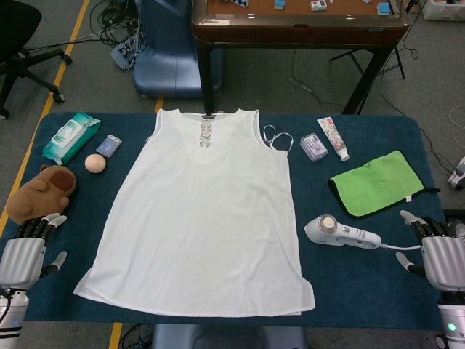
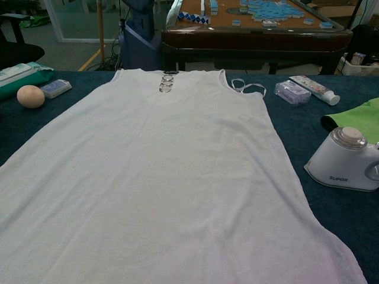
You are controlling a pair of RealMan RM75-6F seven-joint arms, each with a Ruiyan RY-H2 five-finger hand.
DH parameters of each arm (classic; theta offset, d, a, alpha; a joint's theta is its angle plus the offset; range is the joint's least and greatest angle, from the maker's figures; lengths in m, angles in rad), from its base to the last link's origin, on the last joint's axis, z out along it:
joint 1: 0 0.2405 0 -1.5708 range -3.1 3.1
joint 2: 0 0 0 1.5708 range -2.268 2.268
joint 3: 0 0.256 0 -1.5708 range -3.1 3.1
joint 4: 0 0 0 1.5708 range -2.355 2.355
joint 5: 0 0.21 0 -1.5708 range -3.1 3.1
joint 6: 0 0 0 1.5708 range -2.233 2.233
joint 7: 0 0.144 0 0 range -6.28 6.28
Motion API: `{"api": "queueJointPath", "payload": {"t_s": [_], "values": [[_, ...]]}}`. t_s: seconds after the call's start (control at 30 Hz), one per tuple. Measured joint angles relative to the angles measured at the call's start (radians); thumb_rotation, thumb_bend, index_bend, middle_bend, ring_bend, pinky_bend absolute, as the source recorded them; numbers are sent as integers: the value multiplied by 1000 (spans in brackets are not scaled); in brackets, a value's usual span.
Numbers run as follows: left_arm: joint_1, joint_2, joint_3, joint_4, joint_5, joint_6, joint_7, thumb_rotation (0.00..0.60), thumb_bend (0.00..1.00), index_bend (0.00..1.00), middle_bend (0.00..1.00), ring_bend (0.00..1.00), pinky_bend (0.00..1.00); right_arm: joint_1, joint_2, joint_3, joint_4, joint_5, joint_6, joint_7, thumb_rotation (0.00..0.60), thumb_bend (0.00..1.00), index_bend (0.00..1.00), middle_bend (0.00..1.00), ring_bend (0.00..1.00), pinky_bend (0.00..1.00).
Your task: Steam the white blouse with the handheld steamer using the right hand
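Two hands wait at the near corners of the table, and both hold nothing. The right hand (image 1: 442, 258) has its fingers spread a little and pointing up the table. It sits just beside the tail end of the handheld steamer (image 1: 340, 232), but does not touch it. The steamer lies flat on its soleplate, near the right edge of the white blouse (image 1: 203, 218), with its handle end turned toward the right hand. That looks like an easy spot to grab it from.

The blouse is spread flat in the middle of the blue table (image 1: 363, 291), neck far from the robot, so steam can reach all of it. A green cloth (image 1: 378, 182) lies past the steamer, well right of the blouse. A tube (image 1: 333, 137) and a small clear box (image 1: 314, 147) sit near the blouse's right shoulder.

The left hand (image 1: 25, 254) is well left of the blouse, fingers loosely apart, out of the way. A brown stuffed toy (image 1: 40, 193), an egg (image 1: 95, 163) and a wipes pack (image 1: 70, 136) sit on that side too.

I think picking up the steamer comes first.
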Motion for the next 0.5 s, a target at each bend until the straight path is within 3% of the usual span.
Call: {"api": "queueJointPath", "payload": {"t_s": [0.5], "values": [[-10, 15, 7, -12, 15, -9, 4, 600, 246, 195, 187, 151, 125, 20, 42, 5, -45, -11, -26, -26, 600, 161, 265, 368, 260, 329]]}}
